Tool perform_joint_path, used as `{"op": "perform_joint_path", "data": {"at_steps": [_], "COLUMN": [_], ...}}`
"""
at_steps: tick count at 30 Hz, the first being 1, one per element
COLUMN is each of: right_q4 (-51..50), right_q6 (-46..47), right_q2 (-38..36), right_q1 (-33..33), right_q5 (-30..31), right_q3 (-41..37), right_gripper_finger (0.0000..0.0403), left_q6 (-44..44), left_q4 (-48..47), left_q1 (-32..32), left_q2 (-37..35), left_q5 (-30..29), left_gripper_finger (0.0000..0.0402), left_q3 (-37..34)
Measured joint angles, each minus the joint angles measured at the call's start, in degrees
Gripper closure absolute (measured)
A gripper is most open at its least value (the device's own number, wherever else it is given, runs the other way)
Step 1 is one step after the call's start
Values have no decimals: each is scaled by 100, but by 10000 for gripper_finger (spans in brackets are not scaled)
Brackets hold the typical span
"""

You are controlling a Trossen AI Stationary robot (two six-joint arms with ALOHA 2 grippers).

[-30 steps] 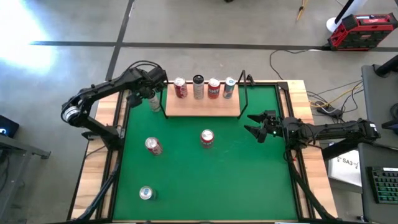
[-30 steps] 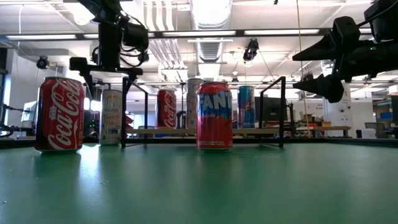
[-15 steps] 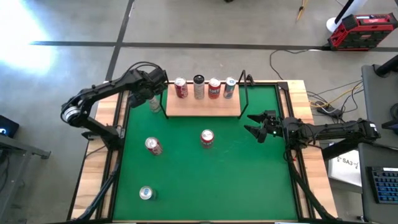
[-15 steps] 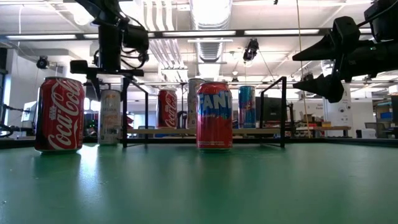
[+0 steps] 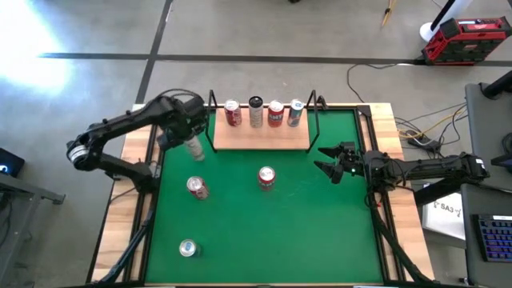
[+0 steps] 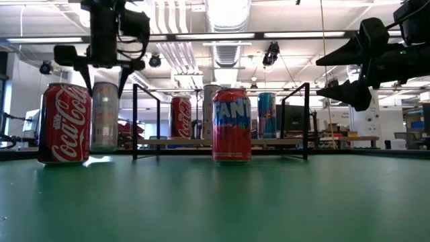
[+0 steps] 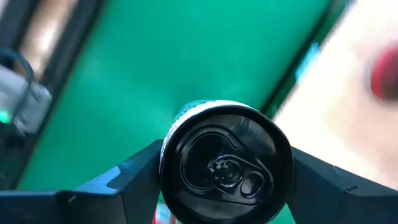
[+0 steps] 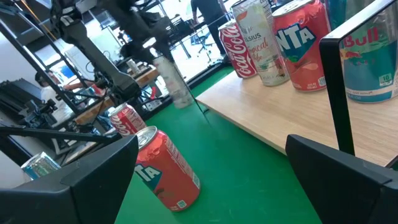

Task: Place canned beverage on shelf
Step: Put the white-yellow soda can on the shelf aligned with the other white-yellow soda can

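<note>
My left end effector (image 5: 189,138) has closed on the silver can (image 5: 194,147) and just lifted it off the counter beside the shelf (image 5: 260,136), so placement comes next; my right end effector (image 5: 330,161) waits open.

In the left wrist view, the left gripper (image 7: 225,177) covers both flanks of the slim silver can (image 7: 225,163); only its dark lid and a sliver of the wall show, and the lower body is hidden. The label cannot be read in any view. The red shape (image 7: 385,73) at that view's edge is blurred and cut off. In the low view, the Fanta can (image 6: 232,125) partly hides the cans on the shelf (image 6: 222,142). In the right wrist view, the blue can (image 8: 370,59) is cut off by the picture's edge, and the right gripper's fingers (image 8: 348,180) run out of the picture.
</note>
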Motion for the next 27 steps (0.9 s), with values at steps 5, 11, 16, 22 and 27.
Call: {"op": "perform_joint_path", "data": {"at_steps": [5,11,16,22,27], "right_q4": [2,0,2,1,0], "right_q6": [1,1,-1,0,1], "right_q2": [1,1,0,0,0], "right_q1": [0,0,0,0,2], "right_q5": [0,1,-1,0,1], "right_q3": [0,0,0,0,0], "right_gripper_finger": [3,3,3,3,3], "left_q6": [-790,-1790,-2182,-1928,-1493], "left_q4": [55,93,62,-304,-631], "left_q1": [-1048,-2333,-2931,-3040,-3039], "left_q2": [-334,-248,385,1549,2488], "left_q5": [-103,-347,-426,-473,-767], "left_gripper_finger": [159,159,159,159,158], "left_q3": [-141,43,580,1834,2995]}}
